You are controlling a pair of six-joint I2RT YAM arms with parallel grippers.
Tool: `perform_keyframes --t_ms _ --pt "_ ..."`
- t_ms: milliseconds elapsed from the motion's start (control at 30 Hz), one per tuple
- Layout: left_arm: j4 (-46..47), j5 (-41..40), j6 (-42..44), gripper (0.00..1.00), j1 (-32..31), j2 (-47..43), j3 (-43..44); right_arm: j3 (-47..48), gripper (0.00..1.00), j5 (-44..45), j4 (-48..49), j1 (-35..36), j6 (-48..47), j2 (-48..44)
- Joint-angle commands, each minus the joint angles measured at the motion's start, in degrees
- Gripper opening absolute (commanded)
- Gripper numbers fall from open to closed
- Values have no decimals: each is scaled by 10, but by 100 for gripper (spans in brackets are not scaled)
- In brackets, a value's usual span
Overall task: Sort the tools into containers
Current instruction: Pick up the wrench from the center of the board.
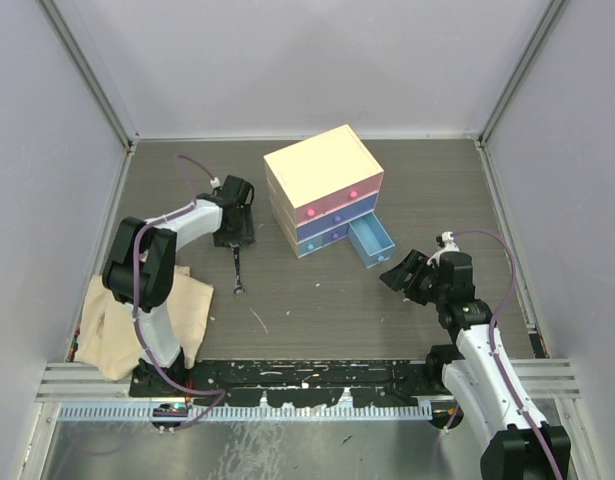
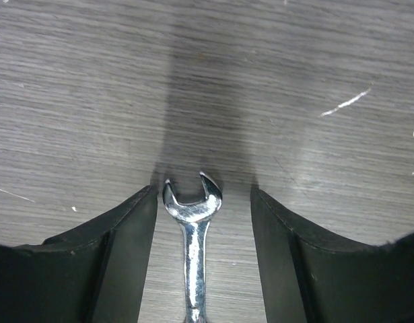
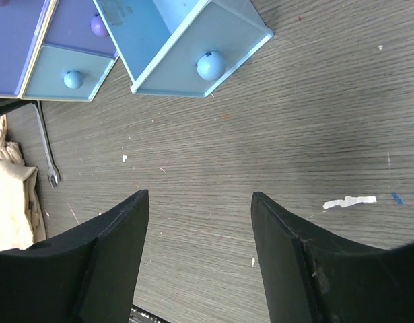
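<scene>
Black fingers (image 2: 126, 256) of the left gripper (image 2: 203, 193) stand on either side of the open-ended head of a silver wrench (image 2: 193, 229). The wrench lies flat on the grey wood-grain table (image 2: 92, 81), its shank running back between them. A strip of table shows on each side of the head, so the jaws are parted and grip nothing. The right gripper (image 3: 200, 198) also has its jaws apart and holds nothing; it hangs above the table just short of the pulled-out blue drawer (image 3: 193, 40). From above, the wrench lies left of the cream chest (image 1: 322, 165), with the drawn-out drawer on the chest's far right side. Count: one wrench in view; one chest; one drawer drawn out; a pink drawer (image 1: 332, 203) and a purple drawer (image 3: 72, 23) sitting flush; one beige cloth (image 1: 137, 320) by the left arm's base.
</scene>
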Motion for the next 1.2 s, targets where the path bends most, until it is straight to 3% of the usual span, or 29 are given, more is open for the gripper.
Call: perform_keyframes --t_ms 0,267,533,600,700,867,1167 --pt "-30 -38 -11 58 -13 0 8 2 67 -1 25 4 7 -10" --pt "-9 -10 -24 51 -13 -3 -27 0 66 -6 31 5 9 -9" --pt "-23 -31 -10 33 -12 19 -8 4 66 -7 24 6 0 -9" --pt "-14 -19 -7 26 -12 15 -11 7 66 -6 19 8 0 -10" --pt "5 15 -6 23 -12 5 -24 15 66 7 6 23 11 -18" --pt "42 81 -27 23 -12 -25 -68 26 66 76 -7 95 50 -51" --pt "138 179 -149 24 -14 -87 -164 1 65 230 92 325 144 -49"
